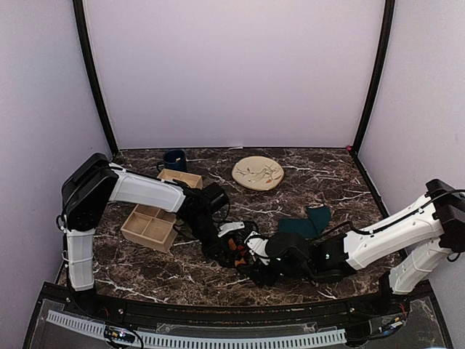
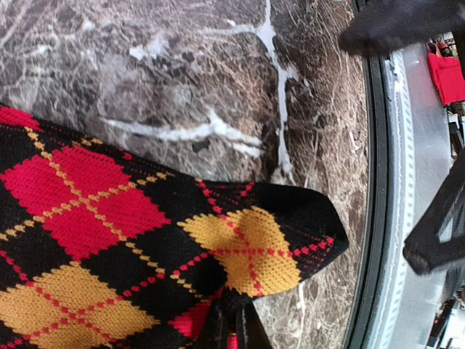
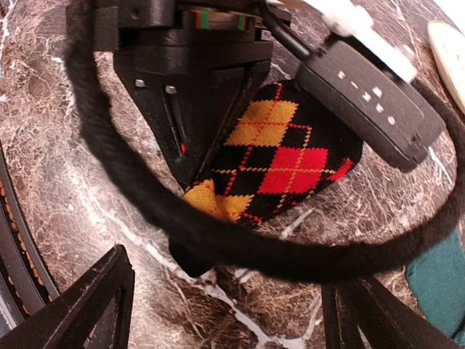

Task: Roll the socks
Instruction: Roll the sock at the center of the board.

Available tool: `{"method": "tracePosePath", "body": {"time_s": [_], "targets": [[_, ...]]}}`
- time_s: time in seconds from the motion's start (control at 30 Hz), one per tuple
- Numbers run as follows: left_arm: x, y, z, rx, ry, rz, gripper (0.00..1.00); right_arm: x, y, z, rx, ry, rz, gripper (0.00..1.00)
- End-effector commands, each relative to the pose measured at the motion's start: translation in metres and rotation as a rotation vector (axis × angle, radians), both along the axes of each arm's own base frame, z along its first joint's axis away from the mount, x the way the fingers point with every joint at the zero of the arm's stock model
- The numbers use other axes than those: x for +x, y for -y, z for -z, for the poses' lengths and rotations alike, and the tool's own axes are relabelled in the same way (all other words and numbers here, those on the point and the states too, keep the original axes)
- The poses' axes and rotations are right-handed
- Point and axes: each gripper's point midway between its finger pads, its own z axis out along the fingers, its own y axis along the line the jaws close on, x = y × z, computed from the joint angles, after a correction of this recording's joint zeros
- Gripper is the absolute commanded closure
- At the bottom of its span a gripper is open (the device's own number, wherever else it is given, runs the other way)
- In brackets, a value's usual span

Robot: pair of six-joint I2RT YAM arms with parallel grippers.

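The black argyle socks [image 1: 237, 251] with red and yellow diamonds lie on the marble table near the front middle. In the left wrist view the argyle fabric [image 2: 145, 240] fills the lower left, and my left gripper [image 2: 232, 331] is shut, pinching its edge. My right gripper [image 3: 227, 294] is open and empty. Its fingers [image 3: 87, 313] straddle bare marble just short of the argyle toe end [image 3: 280, 156], and a black cable crosses in front. From above, the right gripper [image 1: 257, 270] sits right next to the left one [image 1: 231, 244]. The teal-green socks [image 1: 309, 220] lie untouched to the right.
A wooden compartment box [image 1: 156, 218] stands at the left, with a dark blue mug [image 1: 174, 160] behind it. A round plate [image 1: 258, 173] lies at the back middle. The table's front rail [image 2: 407, 182] runs close to the sock's tip.
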Motion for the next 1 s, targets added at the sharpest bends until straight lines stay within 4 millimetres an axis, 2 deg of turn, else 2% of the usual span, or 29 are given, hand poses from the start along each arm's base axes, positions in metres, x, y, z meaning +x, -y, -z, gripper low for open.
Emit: {"method": "tracePosePath", "body": {"time_s": [0.0,0.23,0.3,0.47,0.97], "targets": [[-0.007,-0.009,-0.002,0.025,-0.065,0.019,1.0,-0.005,-0.023,-0.012,0.038,0.022,-0.06,0.19],[-0.01,-0.012,-0.006,0.016,-0.105,0.024,1.0,-0.007,-0.035,-0.007,0.013,0.034,-0.109,0.19],[-0.01,-0.012,-0.007,0.013,-0.111,0.023,1.0,-0.007,-0.038,0.003,-0.017,0.033,-0.117,0.2],[-0.01,-0.012,-0.006,0.014,-0.112,0.026,1.0,-0.008,-0.044,0.004,-0.024,0.04,-0.139,0.2],[-0.011,-0.013,-0.004,0.018,-0.128,0.027,1.0,-0.007,-0.047,0.018,-0.082,0.055,-0.168,0.31]]}}
